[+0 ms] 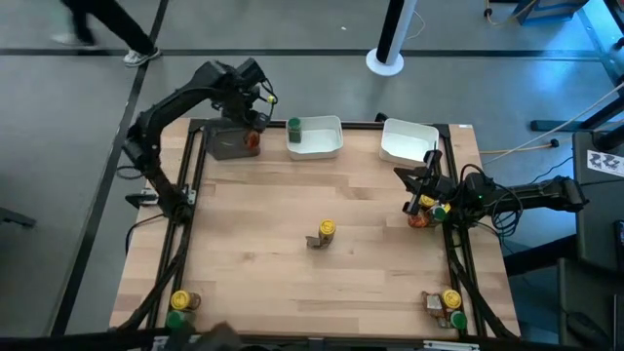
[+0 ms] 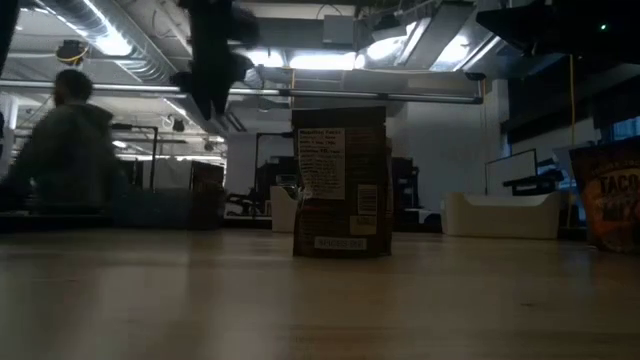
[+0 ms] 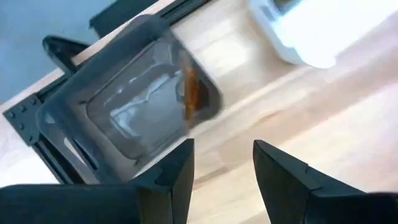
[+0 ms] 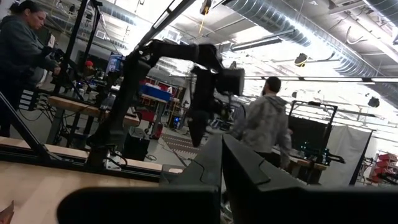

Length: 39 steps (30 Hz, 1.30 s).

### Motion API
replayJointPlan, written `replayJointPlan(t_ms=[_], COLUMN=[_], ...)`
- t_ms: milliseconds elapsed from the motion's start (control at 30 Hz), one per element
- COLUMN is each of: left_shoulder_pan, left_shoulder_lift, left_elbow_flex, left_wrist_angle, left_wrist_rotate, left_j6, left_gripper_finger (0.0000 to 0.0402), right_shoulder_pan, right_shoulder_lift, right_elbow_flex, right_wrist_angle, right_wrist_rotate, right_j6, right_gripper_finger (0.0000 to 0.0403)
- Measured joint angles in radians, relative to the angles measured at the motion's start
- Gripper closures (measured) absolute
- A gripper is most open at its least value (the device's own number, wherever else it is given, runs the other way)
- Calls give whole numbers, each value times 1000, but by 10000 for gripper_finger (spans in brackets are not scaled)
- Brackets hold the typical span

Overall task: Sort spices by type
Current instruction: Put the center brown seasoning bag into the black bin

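My left gripper (image 1: 252, 117) (image 3: 224, 168) hangs open above the dark tray (image 1: 226, 142) (image 3: 112, 112) at the table's far left, its fingers pointing down with nothing between them. A reddish-brown spice packet (image 1: 253, 142) (image 3: 193, 93) lies in that tray against its right wall. A green-lidded jar (image 1: 294, 127) stands in the middle white tray (image 1: 322, 138). A yellow-lidded jar (image 1: 327, 230) (image 2: 340, 180) stands at the table's middle. My right gripper (image 1: 414, 190) (image 4: 222, 155) waits shut by the right edge, next to a cluster of jars (image 1: 427, 214).
A second white tray (image 1: 408, 142) sits at the far right. Jars stand at the near left corner (image 1: 180, 304) and the near right corner (image 1: 450, 304). Bare wood surrounds the middle jar and the brown spice packet beside it. People move in the room beyond the table.
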Motion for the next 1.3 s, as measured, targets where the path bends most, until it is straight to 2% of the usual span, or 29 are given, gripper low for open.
replayJointPlan(t_ms=[300, 500, 633, 767, 1033, 1300], left_shoulder_pan=[-264, -472, -590, -688, -808, -845], left_shoulder_lift=[-147, -174, -169, -165, -160, -159], left_elbow_flex=[0, 0, -1, -25, -85, -206], left_wrist_angle=[7, 23, 86, 222, 441, 625], left_wrist_rotate=[-2, -38, -72, -73, -73, -73], left_j6=[-76, -111, -119, -66, 65, 103], left_gripper_finger=[249, 249, 249, 249, 249, 249], right_shoulder_pan=[0, 0, 0, 0, 0, 0], right_shoulder_lift=[0, 0, 0, 0, 0, 0], right_elbow_flex=[0, 0, 0, 0, 0, 0], right_wrist_angle=[0, 0, 0, -1, -2, -4], right_wrist_rotate=[0, 0, -1, -2, -3, -3], right_j6=[0, 4, 5, 5, 8, 8], right_gripper_finger=[388, 388, 388, 388, 388, 388])
